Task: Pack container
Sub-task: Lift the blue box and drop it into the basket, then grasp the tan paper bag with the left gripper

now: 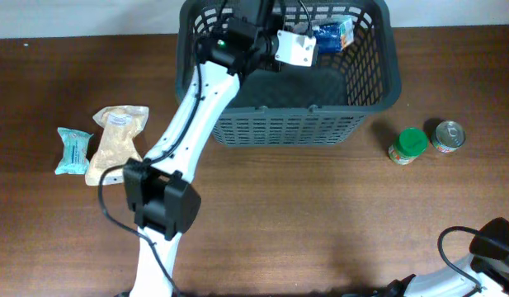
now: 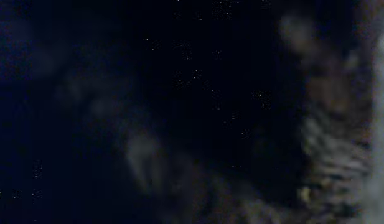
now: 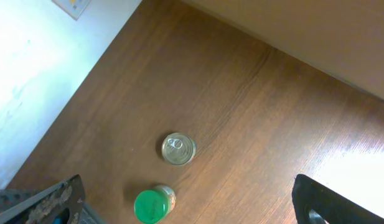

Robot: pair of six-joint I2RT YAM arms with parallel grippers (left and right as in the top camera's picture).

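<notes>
The dark grey slotted basket (image 1: 280,127) stands at the back centre of the table. A blue packet (image 1: 333,35) can be seen at its back right. My left arm reaches over the near rim, and my left gripper (image 1: 312,43) is above the basket, at the blue packet. Its fingers are hidden by the wrist, and the left wrist view is nearly black, so I cannot tell its state or whether it holds the packet. My right gripper (image 3: 190,208) is wide open and empty, high above the table near a green-lidded jar (image 3: 153,204) and a tin can (image 3: 178,149).
The green-lidded jar (image 1: 408,145) and the tin can (image 1: 448,136) stand right of the basket. A beige pouch (image 1: 115,140) and a teal packet (image 1: 74,151) lie at the left. The right arm (image 1: 492,241) sits at the front right corner.
</notes>
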